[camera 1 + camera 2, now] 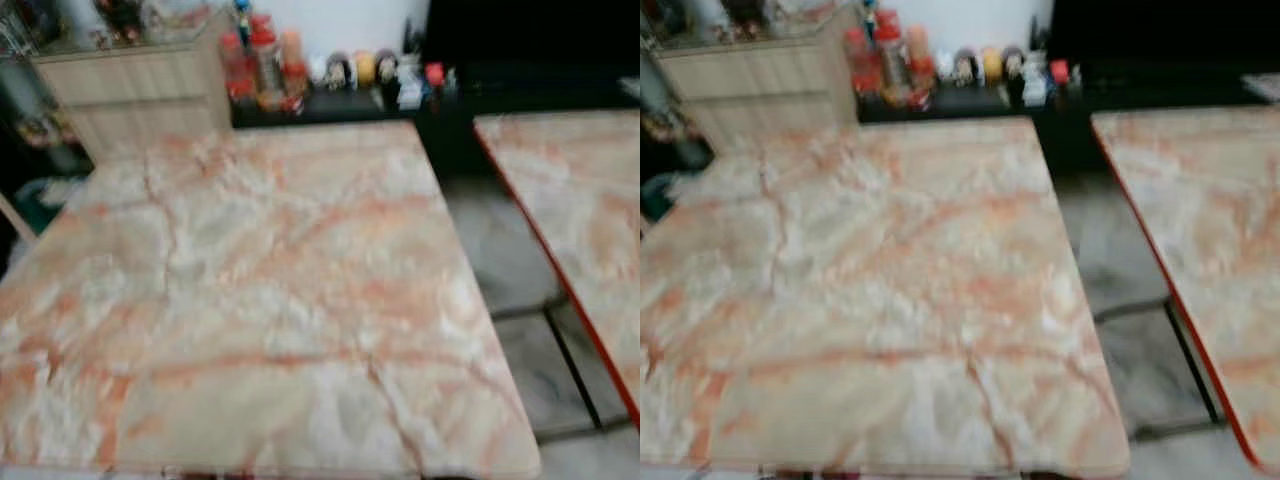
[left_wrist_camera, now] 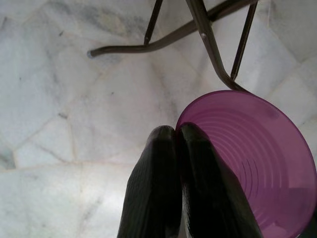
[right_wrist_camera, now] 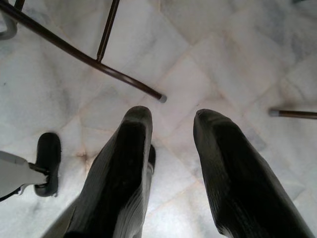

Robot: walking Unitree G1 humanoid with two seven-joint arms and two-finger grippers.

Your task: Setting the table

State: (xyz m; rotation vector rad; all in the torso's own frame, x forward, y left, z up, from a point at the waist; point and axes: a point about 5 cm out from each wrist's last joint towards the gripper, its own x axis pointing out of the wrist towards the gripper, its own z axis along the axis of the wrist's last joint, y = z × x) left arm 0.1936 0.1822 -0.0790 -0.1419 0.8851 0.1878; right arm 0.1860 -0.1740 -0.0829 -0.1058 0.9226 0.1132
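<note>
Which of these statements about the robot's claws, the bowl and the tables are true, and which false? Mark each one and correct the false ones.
1. The left claw is shut on the rim of a purple bowl. True.
2. The right claw holds a fork. False: its fingers are apart with nothing between them, above the pale floor.
3. The bowl already stands on the marble-patterned table. False: it hangs in the left claw over the floor.
4. A second table of the same pattern stands to the robot's right. True.
5. Bottles and jars stand beyond the near table. True.
</note>
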